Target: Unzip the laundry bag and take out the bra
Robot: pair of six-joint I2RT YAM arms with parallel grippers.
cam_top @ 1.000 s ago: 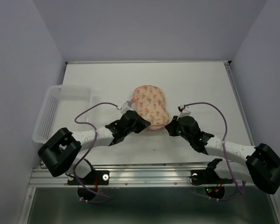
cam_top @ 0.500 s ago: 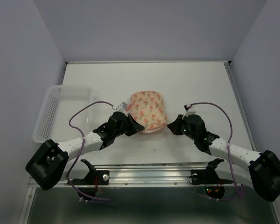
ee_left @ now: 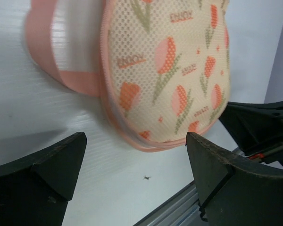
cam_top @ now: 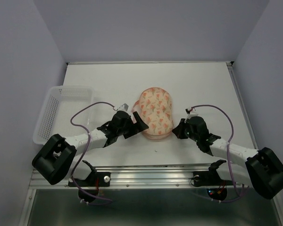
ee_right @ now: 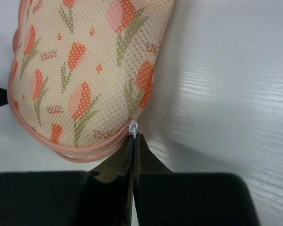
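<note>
The laundry bag (cam_top: pixel 156 112), a peach mesh case with orange tulip print and a pink zipper rim, lies on the white table between my two arms. My left gripper (cam_top: pixel 139 124) is open beside the bag's left near edge. In the left wrist view its fingers (ee_left: pixel 54 165) stand wide apart with the bag (ee_left: pixel 174 70) ahead and only table between them. My right gripper (ee_right: pixel 133 137) is shut on the small white zipper pull (ee_right: pixel 133 126) at the bag's right near rim (ee_right: pixel 85 153). The bra is hidden.
A clear plastic mesh basket (cam_top: pixel 61 110) stands at the table's left edge. The bag's pink loop (ee_left: pixel 47 47) stands up to the left of the bag. A metal rail (cam_top: pixel 151 175) runs along the near table edge.
My left gripper was shut at the bag's left edge and has opened, letting it go. The bag has settled slightly to the right. The right gripper stays shut at the rim.
</note>
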